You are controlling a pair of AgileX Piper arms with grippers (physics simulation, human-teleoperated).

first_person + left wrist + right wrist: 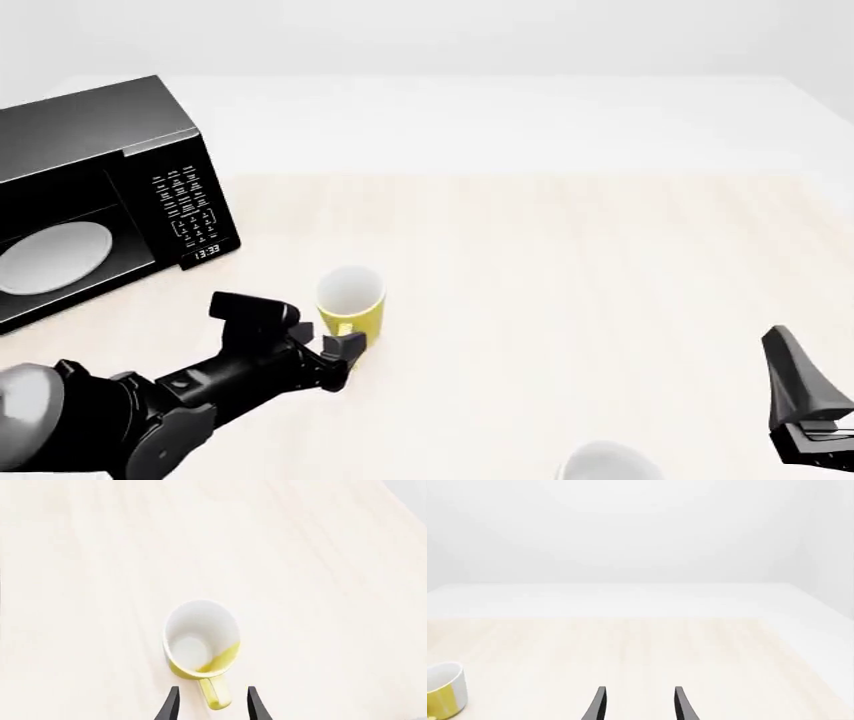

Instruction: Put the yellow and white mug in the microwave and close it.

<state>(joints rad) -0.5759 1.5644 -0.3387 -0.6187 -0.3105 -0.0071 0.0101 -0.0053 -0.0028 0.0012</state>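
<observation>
The left tool (212, 705) is spread open astride the handle of the upright yellow and white mug (200, 642) just ahead on the tabletop (320, 580), the microwave (100, 200) farther beyond, leftward.

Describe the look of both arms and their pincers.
The left arm is matte black with blocky segments and a rounded grey joint near its base. Its pincer has two slim, black, tapering fingers. The right arm shows only an angular black end piece; its pincer looks identical. No cables or markings visible.
</observation>
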